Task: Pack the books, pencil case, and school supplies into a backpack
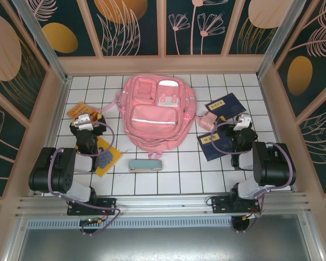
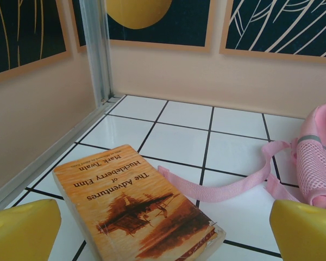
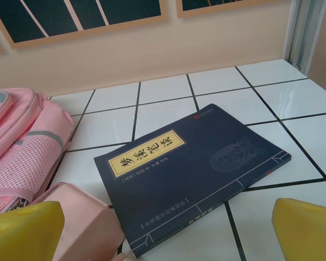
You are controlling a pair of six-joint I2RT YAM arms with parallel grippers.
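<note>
Tiled table (image 1: 190, 174), backpack strap (image 2: 223, 187) nr orange book (image 2: 136, 212), pink item (image 3: 81, 217) nr navy book (image 3: 195, 174)

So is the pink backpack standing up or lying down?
Lying down. The backpack lies flat on the tiled table, its front side facing up toward the overhead camera.

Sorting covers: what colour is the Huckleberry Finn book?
The Huckleberry Finn book is orange; best seen from the left wrist.

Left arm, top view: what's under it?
The yellow book lies under the left arm, its far corner covered. The orange Huckleberry Finn book pokes out from under the open left claw, its near end hidden. Anything else beneath is covered.
</note>
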